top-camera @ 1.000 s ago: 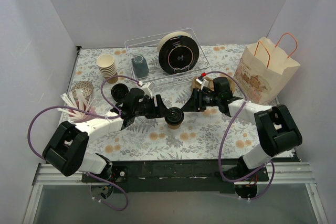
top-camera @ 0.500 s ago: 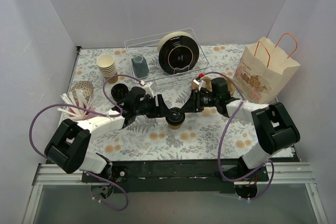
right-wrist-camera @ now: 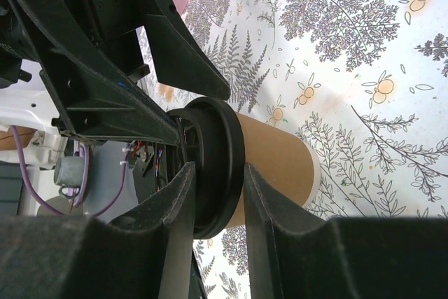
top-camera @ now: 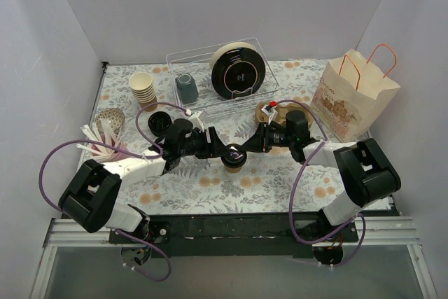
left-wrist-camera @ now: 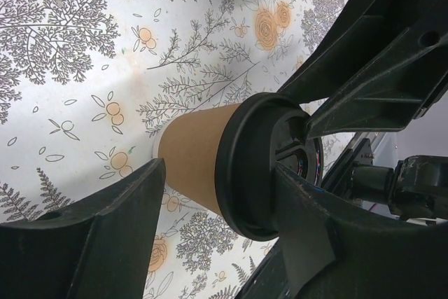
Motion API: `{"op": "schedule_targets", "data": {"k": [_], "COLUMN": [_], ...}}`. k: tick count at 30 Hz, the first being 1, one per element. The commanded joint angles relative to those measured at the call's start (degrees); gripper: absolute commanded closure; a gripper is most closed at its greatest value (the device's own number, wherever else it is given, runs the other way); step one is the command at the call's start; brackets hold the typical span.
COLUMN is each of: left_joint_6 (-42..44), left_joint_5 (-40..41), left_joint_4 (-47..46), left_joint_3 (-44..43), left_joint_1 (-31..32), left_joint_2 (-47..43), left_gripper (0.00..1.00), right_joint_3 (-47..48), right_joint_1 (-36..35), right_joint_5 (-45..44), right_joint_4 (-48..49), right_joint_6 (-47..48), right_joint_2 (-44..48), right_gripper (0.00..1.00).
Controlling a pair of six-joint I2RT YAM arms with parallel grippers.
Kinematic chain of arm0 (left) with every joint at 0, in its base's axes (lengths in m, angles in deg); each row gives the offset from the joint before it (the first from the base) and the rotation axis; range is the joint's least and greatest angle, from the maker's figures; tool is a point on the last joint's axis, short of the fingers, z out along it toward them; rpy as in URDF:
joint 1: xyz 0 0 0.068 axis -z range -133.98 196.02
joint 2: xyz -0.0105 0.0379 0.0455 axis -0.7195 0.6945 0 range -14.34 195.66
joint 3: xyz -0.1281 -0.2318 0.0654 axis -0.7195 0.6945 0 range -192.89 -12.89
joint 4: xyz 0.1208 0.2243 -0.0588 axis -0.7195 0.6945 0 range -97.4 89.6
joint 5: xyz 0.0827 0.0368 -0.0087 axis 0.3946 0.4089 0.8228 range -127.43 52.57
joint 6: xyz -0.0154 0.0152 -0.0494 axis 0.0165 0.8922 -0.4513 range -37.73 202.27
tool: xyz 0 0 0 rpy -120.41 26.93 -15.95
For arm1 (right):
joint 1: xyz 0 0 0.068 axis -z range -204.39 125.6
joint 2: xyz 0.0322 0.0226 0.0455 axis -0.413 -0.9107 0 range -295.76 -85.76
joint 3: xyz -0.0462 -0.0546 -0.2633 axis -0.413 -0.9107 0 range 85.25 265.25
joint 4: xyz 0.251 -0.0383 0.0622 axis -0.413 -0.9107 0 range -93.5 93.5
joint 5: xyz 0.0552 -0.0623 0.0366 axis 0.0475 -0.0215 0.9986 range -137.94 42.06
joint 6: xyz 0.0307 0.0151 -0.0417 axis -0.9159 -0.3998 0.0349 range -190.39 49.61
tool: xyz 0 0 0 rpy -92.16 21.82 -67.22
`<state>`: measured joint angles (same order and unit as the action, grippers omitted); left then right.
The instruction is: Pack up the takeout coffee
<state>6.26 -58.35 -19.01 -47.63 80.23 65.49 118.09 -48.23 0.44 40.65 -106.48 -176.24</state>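
Note:
The takeout coffee (top-camera: 233, 157), a tan kraft cup with a black lid, stands upright on the floral tablecloth at the middle. My left gripper (top-camera: 221, 152) reaches it from the left. In the left wrist view the left gripper (left-wrist-camera: 220, 173) is part open, with one finger (left-wrist-camera: 301, 232) on the lid's top and the other finger (left-wrist-camera: 98, 229) beside the cup's base. My right gripper (top-camera: 248, 147) comes from the right. In the right wrist view the right gripper (right-wrist-camera: 218, 169) is shut on the lid's rim (right-wrist-camera: 222, 138), with the cup wall (right-wrist-camera: 276, 166) beyond.
A paper bag (top-camera: 353, 96) stands open at the right. A wire rack (top-camera: 204, 103) at the back holds a black plate (top-camera: 238, 70) and a grey-blue mug (top-camera: 186, 87). Lidless cream cups (top-camera: 143, 90), a loose black lid (top-camera: 157, 120) and straws (top-camera: 98, 146) lie left.
My right gripper has shifted slightly down and left, closer onto the lid. The left gripper and the cup have barely moved.

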Motion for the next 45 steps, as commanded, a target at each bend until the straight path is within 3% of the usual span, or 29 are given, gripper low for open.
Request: {"op": "schedule_targets", "data": {"k": [1,6,14,18,23,27,32,36,41,45], "left_joint_6": [1.48,1.04,1.3,1.56,3.75,5.95,9.47,12.54,17.03,18.08], "left_joint_5": [1.86,0.8,1.16,0.19,2.64,10.01,13.89,13.99,14.5,16.09], "left_joint_4": [6.6,8.45,11.35,12.93,17.41,20.67,26.11,30.69,28.49,26.56], "left_joint_3": [1.52,-2.25,-9.28,-11.57,-14.91,-15.89,-15.18,-13.34,-6.05,-3.32], "left_joint_1": [0.76,0.76,0.76,0.76,0.68,0.5,0.24,0.24,0.24,0.32], "left_joint_2": [0.06,-1.52,-4.07,-4.77,-8.63,-15.57,-23.39,-27.79,-36.49,-43.08], "left_gripper": [0.4,0.36,0.2,0.02,0.02,0.02,0.02,0.02,0.02,0.02], "right_joint_3": [-1.03,5.12,14.0,18.04,20.94,22.44,22.53,22.18,24.46,28.58], "right_joint_1": [-1.04,-0.95,-0.95,-0.95,-1.56,-4.02,-9.64,-15.87,-20.19,-24.58], "right_joint_5": [-1.71,-1.89,-2.94,-5.57,-14.26,-26.81,-35.97,-42.66,-44.68,-51.07], "right_joint_4": [-9.7,-16.66,-26.24,-31.86,-44.16,-51.72,-55.59,-54.64,-54.45,-56.57], "right_joint_6": [4.54,5.16,6.74,9.02,16.13,20.71,22.91,22.57,21.86,21.94], "right_joint_2": [-1.72,1.79,4.6,5.57,10.57,14.8,18.49,18.5,14.9,10.86], "right_gripper": [0.69,0.57,0.38,0.3,0.28,0.23,0.04,0.02,0.02,0.03]}}
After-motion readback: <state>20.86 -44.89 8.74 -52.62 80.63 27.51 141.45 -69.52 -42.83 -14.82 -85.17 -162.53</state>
